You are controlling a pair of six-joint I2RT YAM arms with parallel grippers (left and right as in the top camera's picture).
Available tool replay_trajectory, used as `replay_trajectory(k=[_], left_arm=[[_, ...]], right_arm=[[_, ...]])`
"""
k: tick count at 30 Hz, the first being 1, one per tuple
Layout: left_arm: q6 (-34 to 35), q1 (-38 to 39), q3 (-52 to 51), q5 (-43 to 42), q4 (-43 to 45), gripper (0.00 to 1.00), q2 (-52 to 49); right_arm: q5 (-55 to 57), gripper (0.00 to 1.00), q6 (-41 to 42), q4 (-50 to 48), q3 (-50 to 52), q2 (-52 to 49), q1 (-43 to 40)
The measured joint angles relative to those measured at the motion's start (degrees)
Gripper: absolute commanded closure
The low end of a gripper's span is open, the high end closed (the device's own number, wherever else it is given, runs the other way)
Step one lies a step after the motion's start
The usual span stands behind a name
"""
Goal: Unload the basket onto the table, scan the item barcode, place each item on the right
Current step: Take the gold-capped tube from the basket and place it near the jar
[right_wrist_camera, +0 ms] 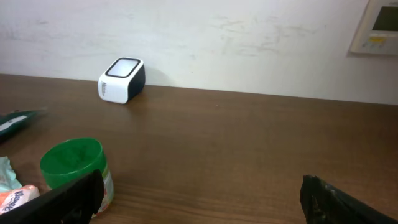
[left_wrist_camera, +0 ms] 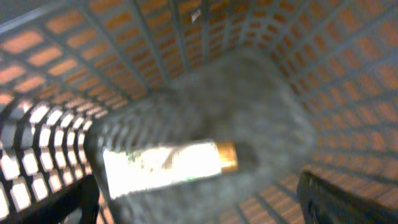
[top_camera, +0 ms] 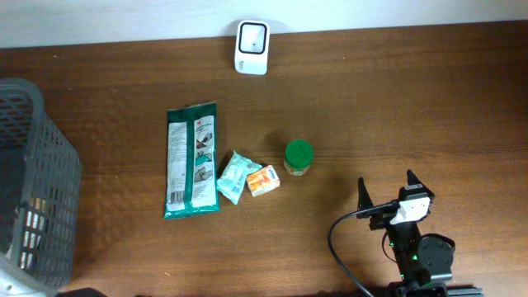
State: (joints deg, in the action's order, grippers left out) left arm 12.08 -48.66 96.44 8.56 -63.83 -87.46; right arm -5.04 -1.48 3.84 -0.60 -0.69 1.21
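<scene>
One tube (left_wrist_camera: pixel 165 167) lies across the basket (left_wrist_camera: pixel 267 68) floor (gold cap rightward)

Looking down, you see a dark wooden table (top_camera: pixel 429 99) with a white scanner (top_camera: pixel 252 48) at its far edge, near the middle. A grey mesh basket (top_camera: pixel 37 140) stands at the left edge. Near the centre a long green packet (top_camera: pixel 191 161) lies flat. Just beside its right edge is a small teal packet (top_camera: pixel 237 176), which touches an orange packet (top_camera: pixel 264 180). A green-lidded jar (top_camera: pixel 299 157) stands upright close to the orange packet. Your right gripper (top_camera: pixel 385 176) sits at the lower right, well apart from the jar, with its jaws spread and nothing between them. A black cable (top_camera: pixel 338 239) loops beside it.
</scene>
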Motion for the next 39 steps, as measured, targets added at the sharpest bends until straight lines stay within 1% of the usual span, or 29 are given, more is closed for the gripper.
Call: replay_trajectory(k=[1, 2, 4, 5, 6, 8, 9, 11, 12, 13, 15, 16, 20, 22, 23, 24, 26, 27, 28, 30, 31, 33, 34, 35, 37, 38, 39], left_arm=[[-4.44, -1.40, -4.52, -0.39, 4.55, 0.01, -0.02], [-7.54, -2.29, -7.80, -0.68, 6.99, 0.00, -0.24], [-15.82, -3.41, -15.82, -1.16, 17.00, 0.01, -0.52], [-20.76, -3.50, -19.08, -1.22, 19.34, 0.01, -1.33], [-25.14, -3.50, -20.68, -1.36, 19.74, 0.01, -2.19], [-31.74, -3.50, -22.51, -1.38, 20.35, 0.01, -4.90], [-33.79, -3.50, -22.80, -1.57, 20.44, 0.11, -6.93], [-39.45, -3.50, -22.82, -3.08, 19.32, 0.10, -9.62], [-43.60, -3.50, -22.86, -4.13, 17.81, 0.09, -11.87], [-44.78, -3.50, -22.86, -4.33, 17.81, 0.09, -12.74], [-46.49, -3.50, -22.86, -4.70, 17.81, 0.07, -14.58], [-47.04, -3.50, -22.86, -4.85, 17.81, 0.01, -15.37], [-47.95, -3.50, -22.86, -6.47, 18.16, 0.00, -19.63], [-48.11, -3.50, -22.86, -9.99, 19.32, 0.10, -20.68], [-48.30, -3.50, -22.86, -12.92, 19.93, 0.20, -21.07], [-48.35, -3.50, -22.86, -15.52, 20.39, 0.36, -21.09], [-48.63, -3.50, -22.86, -19.21, 20.87, 0.53, -21.09], [-48.85, -3.50, -22.84, -20.39, 21.59, 0.55, -21.09], [-48.57, -3.50, -22.84, -21.68, 21.77, 0.53, -21.09], [-48.52, -3.50, -22.84, -23.30, 22.29, 0.54, -21.09], [-48.52, -3.50, -22.84, -23.45, 22.45, 0.50, -21.09], [-47.10, -3.50, -22.71, -23.04, 23.06, 0.41, -21.11], [-45.44, -3.50, -22.53, -22.14, 23.43, 0.30, -21.11], [-44.30, -3.50, -22.16, -20.90, 23.50, 0.23, -21.14], [-42.27, -3.50, -21.59, -17.18, 23.37, 0.20, -21.14], [-41.53, -3.54, -21.59, -15.91, 23.02, 0.21, -21.16], [-41.13, -3.52, -21.59, -14.84, 22.62, 0.23, -21.20]], right_arm=[[0.00, 0.02, -0.02, 0.02, 0.00, 0.00, 0.00], [0.00, 0.02, 0.02, 0.02, 0.00, 0.00, 0.00], [0.00, 0.02, -0.02, 0.02, 0.00, 0.00, 0.00], [0.00, 0.02, 0.02, -0.02, 0.00, 0.02, 0.00], [0.00, 0.01, 0.00, 0.00, 0.00, 0.00, 0.00], [0.02, 0.02, 0.00, 0.00, 0.00, 0.00, 0.00], [0.00, 0.01, 0.04, 0.00, 0.00, 0.00, 0.00], [0.00, 0.02, 0.00, 0.00, 0.00, 0.00, 0.00], [0.00, 0.02, -0.02, 0.00, 0.00, 0.00, 0.00], [0.02, 0.02, 0.02, 0.00, 0.00, 0.00, 0.00], [0.00, 0.02, -0.02, 0.00, 0.00, 0.00, 0.00], [0.00, 0.02, 0.02, 0.00, 0.00, 0.00, 0.00], [0.00, 0.02, 0.00, 0.00, 0.00, 0.00, 0.00], [0.00, 0.02, 0.04, 0.00, 0.00, 0.00, 0.00], [0.00, 0.02, 0.02, 0.00, 0.00, 0.00, 0.00], [0.00, 0.01, 0.00, 0.00, 0.00, 0.00, 0.00], [0.00, 0.02, 0.02, 0.00, 0.00, 0.00, 0.00], [0.00, 0.02, 0.00, 0.00, 0.00, 0.00, 0.00], [0.02, 0.02, 0.00, 0.00, 0.00, 0.00, 0.00], [0.00, 0.02, 0.00, 0.00, 0.00, 0.00, 0.00], [0.00, 0.02, 0.00, 0.00, 0.00, 0.00, 0.00], [0.02, 0.02, -0.02, 0.00, 0.00, 0.00, 0.00], [0.00, 0.02, 0.00, 0.00, 0.00, 0.00, 0.00], [0.00, 0.02, 0.02, 0.00, 0.00, 0.00, 0.00], [0.00, 0.02, 0.04, 0.00, 0.00, 0.00, 0.00], [0.00, 0.02, 0.00, 0.00, 0.00, 0.00, 0.00], [0.00, 0.02, 0.00, 0.00, 0.00, 0.00, 0.00]])
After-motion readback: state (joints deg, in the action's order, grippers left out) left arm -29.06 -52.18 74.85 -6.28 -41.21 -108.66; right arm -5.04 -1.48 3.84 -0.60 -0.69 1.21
